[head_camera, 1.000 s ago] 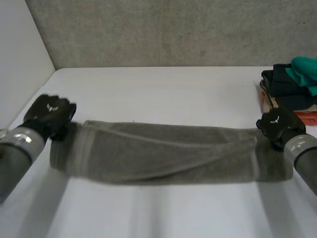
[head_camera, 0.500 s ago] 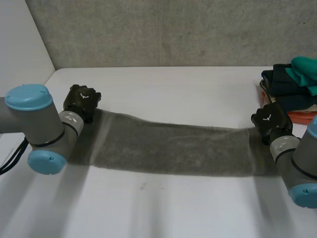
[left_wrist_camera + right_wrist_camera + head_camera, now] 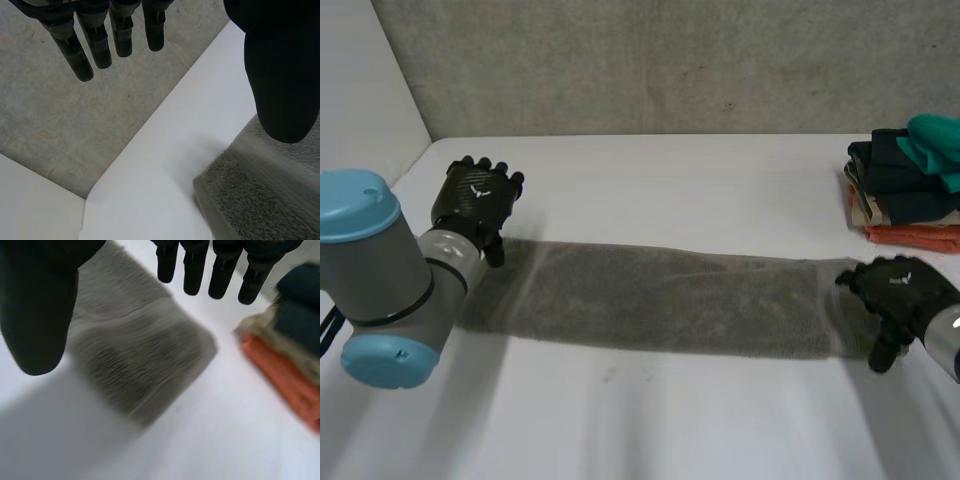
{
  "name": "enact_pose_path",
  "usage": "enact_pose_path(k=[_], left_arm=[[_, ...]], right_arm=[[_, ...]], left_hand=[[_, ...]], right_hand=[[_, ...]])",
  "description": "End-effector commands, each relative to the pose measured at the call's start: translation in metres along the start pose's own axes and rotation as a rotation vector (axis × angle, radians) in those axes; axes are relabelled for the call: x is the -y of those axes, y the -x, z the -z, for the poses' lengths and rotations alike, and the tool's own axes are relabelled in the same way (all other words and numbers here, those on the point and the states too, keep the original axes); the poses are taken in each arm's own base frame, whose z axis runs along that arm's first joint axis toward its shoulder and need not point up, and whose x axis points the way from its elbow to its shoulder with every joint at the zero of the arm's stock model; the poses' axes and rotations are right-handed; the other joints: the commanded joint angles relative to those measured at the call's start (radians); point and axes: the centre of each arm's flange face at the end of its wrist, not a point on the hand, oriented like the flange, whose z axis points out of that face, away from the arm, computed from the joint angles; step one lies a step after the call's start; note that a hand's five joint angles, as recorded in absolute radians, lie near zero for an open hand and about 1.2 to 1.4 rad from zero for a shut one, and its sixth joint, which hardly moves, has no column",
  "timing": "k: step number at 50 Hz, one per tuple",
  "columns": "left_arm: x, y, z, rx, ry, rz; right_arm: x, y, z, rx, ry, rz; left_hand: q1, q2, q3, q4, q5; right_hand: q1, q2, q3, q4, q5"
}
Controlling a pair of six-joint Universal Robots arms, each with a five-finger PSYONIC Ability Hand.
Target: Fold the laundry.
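Note:
A long grey towel [image 3: 670, 298] lies folded into a narrow strip across the white table [image 3: 650, 190]. My left hand [image 3: 476, 200] hovers over the towel's left end with straight, spread fingers and holds nothing. In the left wrist view the towel's corner [image 3: 250, 200] lies below the thumb [image 3: 280, 75], apart from the fingers [image 3: 95, 45]. My right hand [image 3: 900, 295] is above the towel's right end, open and empty. The right wrist view has that end of the towel [image 3: 145, 355] lying flat under the straight fingers [image 3: 220, 275] and thumb [image 3: 40, 310].
A stack of folded laundry [image 3: 910, 180] in dark, teal and orange stands at the table's right edge, close to my right hand; its orange bottom piece [image 3: 285, 375] lies beside the towel's end. A grey wall [image 3: 650, 60] backs the table.
Both hands have let go of the towel's ends and opened. The towel has been laid down flat and stretched long. The left hand shifted at about the same height; the right hand came down a little.

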Motion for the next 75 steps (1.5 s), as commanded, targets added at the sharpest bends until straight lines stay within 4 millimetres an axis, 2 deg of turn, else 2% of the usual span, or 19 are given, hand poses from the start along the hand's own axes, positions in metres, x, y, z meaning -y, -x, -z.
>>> enact_pose_path(k=[1,9,11,12,17,26,29,37,41,44,45,49,53,56,57,59,62,66,75], left_arm=[[0.000,-0.007,0.010,-0.021,-0.001,0.000],[-0.002,-0.011,0.011,-0.031,0.003,-0.001],[-0.003,-0.011,0.011,-0.033,0.006,-0.001],[-0.003,-0.012,0.012,-0.034,0.007,-0.001],[-0.003,-0.011,0.013,-0.033,0.006,-0.001],[0.008,-0.002,0.022,-0.012,-0.021,0.001],[0.010,0.000,0.027,-0.008,-0.027,0.002],[0.018,0.006,0.040,0.004,-0.047,0.006],[0.020,0.008,0.045,0.010,-0.054,0.025],[0.022,0.010,0.048,0.014,-0.060,0.044],[0.022,0.010,0.048,0.013,-0.059,0.048],[0.018,0.006,0.052,0.001,-0.048,0.055],[0.014,0.004,0.054,-0.008,-0.034,0.056],[0.013,0.003,0.055,-0.011,-0.030,0.055],[0.012,0.003,0.055,-0.010,-0.028,0.055],[0.011,0.003,0.054,-0.010,-0.026,0.055],[0.012,0.005,0.054,-0.006,-0.029,0.056],[0.017,0.004,0.053,-0.011,-0.047,0.056],[0.025,-0.010,0.059,-0.062,-0.082,0.071]], right_arm=[[-0.019,-0.004,-0.008,-0.002,-0.028,-0.034],[-0.037,0.000,-0.027,0.002,-0.009,-0.039],[-0.040,-0.002,-0.033,-0.004,-0.006,-0.041],[-0.041,-0.004,-0.035,-0.013,-0.007,-0.038],[-0.045,-0.034,-0.040,-0.160,-0.014,-0.023],[-0.044,-0.114,-0.025,-0.434,0.058,0.319],[-0.037,-0.112,-0.025,-0.433,0.043,0.374],[0.058,0.000,-0.014,-0.228,-0.389,0.580],[0.095,0.083,0.012,-0.071,-0.698,0.678],[0.097,0.134,0.020,0.057,-0.825,0.723],[0.092,0.170,0.025,0.151,-0.894,0.753],[0.074,0.236,0.032,0.323,-0.968,0.810],[0.053,0.268,0.029,0.404,-0.968,0.853],[0.052,0.268,0.025,0.389,-0.956,0.844],[0.056,0.264,0.024,0.367,-0.939,0.826],[0.058,0.258,0.024,0.339,-0.905,0.792],[0.067,0.241,0.026,0.269,-0.816,0.653],[0.083,0.171,0.029,0.174,-0.672,0.311],[0.016,0.123,0.014,0.218,-0.197,0.057]], left_hand=[[0.003,-0.010,-0.014,-0.006,-0.003],[0.003,-0.010,-0.014,-0.006,-0.003],[0.003,-0.010,-0.014,-0.006,-0.003],[0.003,-0.010,-0.014,-0.006,-0.003],[0.003,-0.010,-0.014,-0.006,-0.003],[0.003,-0.010,-0.014,-0.006,-0.003],[0.003,-0.010,-0.014,-0.006,-0.003],[0.001,-0.013,-0.017,-0.009,-0.006],[0.001,-0.013,-0.017,-0.009,-0.006],[0.001,-0.013,-0.017,-0.009,-0.006],[0.001,-0.013,-0.017,-0.009,-0.006],[-0.002,-0.016,-0.020,-0.011,-0.009],[-0.002,-0.016,-0.020,-0.011,-0.009],[-0.005,-0.019,-0.023,-0.014,-0.012],[-0.005,-0.019,-0.023,-0.014,-0.012],[-0.005,-0.019,-0.023,-0.014,-0.012],[-0.005,-0.019,-0.023,-0.014,-0.012],[-0.005,-0.019,-0.023,-0.014,-0.012],[-0.005,-0.019,-0.023,-0.014,-0.012]], right_hand=[[0.180,0.166,0.168,0.170,0.164],[0.385,0.371,0.373,0.375,0.369],[1.096,1.082,1.084,1.086,1.079],[1.136,1.122,1.124,1.126,1.119],[1.137,1.123,1.125,1.126,1.120],[1.137,1.123,1.125,1.126,1.120],[1.137,1.123,1.125,1.126,1.120],[1.137,1.123,1.125,1.126,1.120],[1.137,1.123,1.125,1.126,1.120],[1.137,1.123,1.125,1.126,1.120],[1.137,1.123,1.125,1.126,1.120],[1.137,1.123,1.125,1.126,1.120],[1.137,1.123,1.125,1.126,1.120],[0.910,0.896,0.898,0.900,0.894],[0.351,0.337,0.339,0.340,0.334],[-0.085,-0.099,-0.097,-0.096,-0.102],[-0.085,-0.099,-0.097,-0.096,-0.102],[-0.085,-0.099,-0.097,-0.096,-0.102],[-0.085,-0.099,-0.097,-0.096,-0.102]])
